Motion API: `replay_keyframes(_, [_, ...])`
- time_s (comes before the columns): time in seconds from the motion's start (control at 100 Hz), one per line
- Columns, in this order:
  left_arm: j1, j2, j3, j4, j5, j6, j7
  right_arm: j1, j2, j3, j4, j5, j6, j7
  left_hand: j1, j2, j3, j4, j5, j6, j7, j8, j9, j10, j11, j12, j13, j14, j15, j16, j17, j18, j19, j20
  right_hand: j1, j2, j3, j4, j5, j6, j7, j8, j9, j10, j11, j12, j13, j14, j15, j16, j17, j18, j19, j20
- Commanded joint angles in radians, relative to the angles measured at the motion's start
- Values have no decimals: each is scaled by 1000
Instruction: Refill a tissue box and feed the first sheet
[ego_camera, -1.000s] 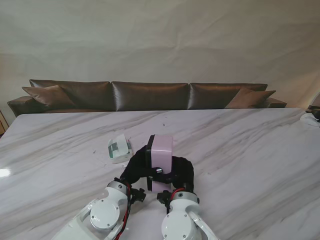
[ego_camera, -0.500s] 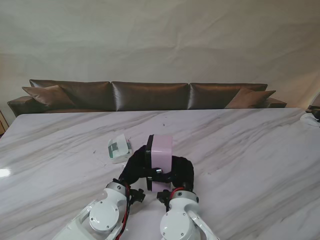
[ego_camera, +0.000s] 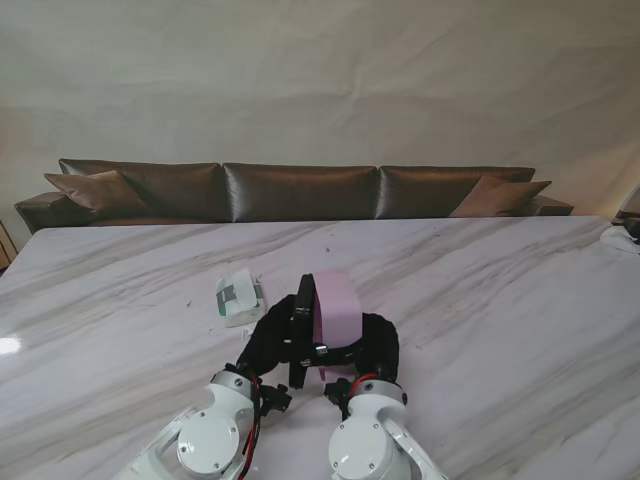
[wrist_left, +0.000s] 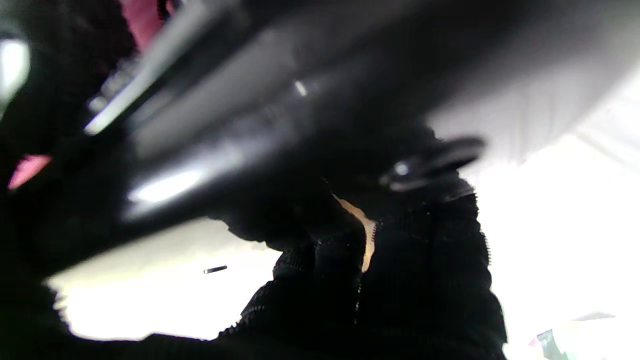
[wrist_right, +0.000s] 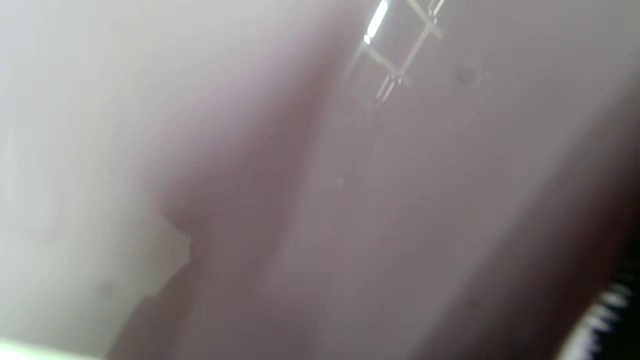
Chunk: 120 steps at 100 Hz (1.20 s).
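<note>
Near the front middle of the marble worktop (ego_camera: 480, 300), the pink tissue box (ego_camera: 336, 310) is held on edge between both black-gloved hands; the left hand (ego_camera: 272, 340) is closed on its dark-rimmed side, the right hand (ego_camera: 372, 342) wrapped round the pink face, and the box leans to the right; whether its lower edge touches the worktop I cannot tell. A small white and green tissue pack (ego_camera: 238, 297) lies just beyond the left hand, apart from the box. The wrist views are blurred and add little. The risk, as I judge it, is the tilted box slipping or twisting between the gloved fingers if either hand loosens unevenly; a swing to the left could also knock the pack away.
</note>
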Motion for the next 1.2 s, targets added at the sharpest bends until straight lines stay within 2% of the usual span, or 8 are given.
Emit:
replay_keyframes(0.0, [9, 5, -7, -49, 20, 0, -18, -18, 17, 23, -1, -15, 29, 8, 628, 184, 723, 24, 194, -416, 644, 113, 266, -256, 914, 135, 255, -135, 1458, 134, 36, -52, 1757, 23, 219, 204, 894, 145, 57, 69, 25, -4, 109, 109, 248, 60, 38, 42, 582, 79, 12, -56, 237, 18])
replay_keyframes(0.13, [14, 18, -28, -73, 85, 39, -29, -49, 27, 45, -42, -53, 57, 12, 627, 183, 720, 14, 191, -416, 636, 110, 266, -256, 913, 136, 253, -135, 1457, 135, 35, -54, 1756, 25, 217, 206, 892, 146, 57, 67, 23, -5, 109, 109, 248, 60, 38, 42, 582, 78, 12, -54, 237, 17])
replay_keyframes(0.35, [8, 30, -40, -76, 121, 62, -56, -85, 32, 71, -84, -84, 81, -2, 627, 184, 723, -1, 190, -415, 632, 106, 263, -257, 910, 139, 248, -135, 1454, 138, 22, -58, 1751, 29, 216, 210, 889, 147, 56, 65, 21, -4, 109, 109, 248, 60, 38, 42, 583, 77, 12, -54, 237, 17])
replay_keyframes(0.58, [-42, 74, -29, -42, 273, 84, -167, -104, 35, 92, -108, -107, 92, -14, 622, 183, 722, -19, 183, -432, 626, 103, 257, -269, 906, 147, 240, -143, 1449, 143, 17, -64, 1747, 33, 209, 220, 881, 145, 55, 55, 15, -3, 109, 108, 246, 59, 38, 42, 583, 77, 11, -52, 237, 12])
replay_keyframes(0.74, [-91, 96, 5, 0, 352, 83, -229, -111, 36, 98, -113, -111, 90, -21, 620, 188, 718, -43, 172, -441, 623, 103, 252, -278, 900, 155, 230, -147, 1443, 149, 5, -74, 1740, 34, 208, 226, 878, 146, 55, 54, 13, -1, 109, 107, 245, 60, 38, 41, 582, 77, 11, -50, 237, 8])
replay_keyframes(1.03, [-191, 106, 97, 103, 438, 79, -253, -117, 35, 105, -112, -106, 74, -32, 618, 188, 719, -64, 169, -451, 627, 102, 250, -285, 895, 157, 224, -148, 1441, 152, -3, -80, 1739, 35, 206, 228, 876, 147, 54, 50, 11, 2, 109, 107, 243, 60, 38, 41, 581, 76, 10, -49, 237, 4])
replay_keyframes(1.19, [-227, 110, 147, 135, 462, 87, -270, -120, 37, 111, -112, -100, 65, -28, 612, 182, 703, -109, 155, -456, 613, 88, 244, -295, 874, 139, 207, -147, 1420, 152, -25, -85, 1723, 29, 204, 231, 874, 147, 54, 49, 9, 4, 109, 105, 241, 61, 38, 41, 580, 75, 9, -48, 237, -1])
